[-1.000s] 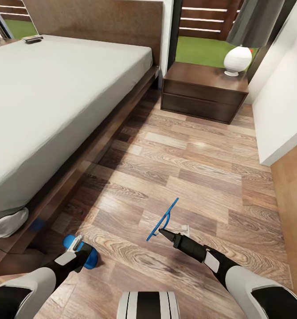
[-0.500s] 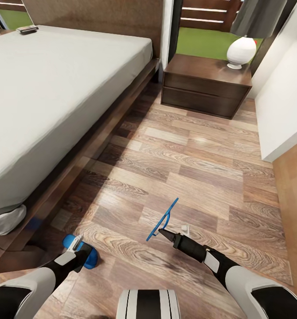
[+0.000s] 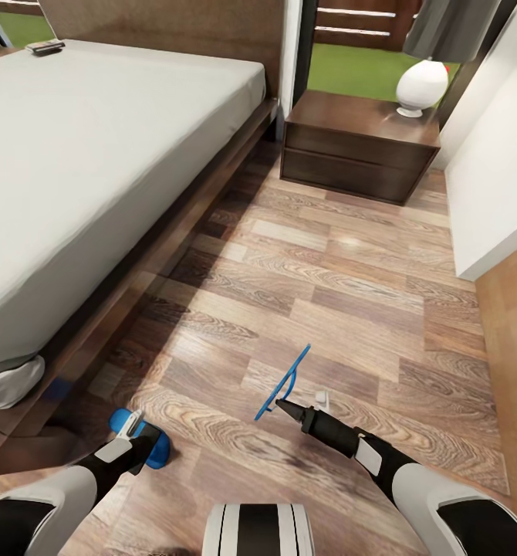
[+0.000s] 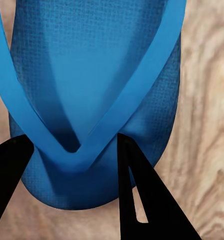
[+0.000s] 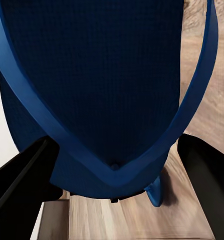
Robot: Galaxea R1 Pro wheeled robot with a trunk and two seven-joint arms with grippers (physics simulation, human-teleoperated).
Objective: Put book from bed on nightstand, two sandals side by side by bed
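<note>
Blue sandals sat in both our pincers beside the bed (image 3: 96,154): left pincer (image 3: 135,429) gripped one sandal (image 3: 139,438), right pincer (image 3: 280,404) held the other sandal (image 3: 283,383) edge-up.

Both arms reach forward and down from the bottom of the head view, white upper segments giving way to black wrists.

The left gripper (image 3: 137,432) points down at the floor, its black fingers (image 4: 142,200) standing either side of the toe post of a blue sandal (image 4: 91,100) and closed against its strap. That sandal lies flat under the fingertips.

The right gripper (image 3: 283,405) stretches farther ahead, nearly level, tapering to a narrow point. Its dark fingers (image 5: 21,185) pinch the toe end of the other sandal (image 3: 283,383), which stands on edge, tilted, just beyond the fingertips.
</note>
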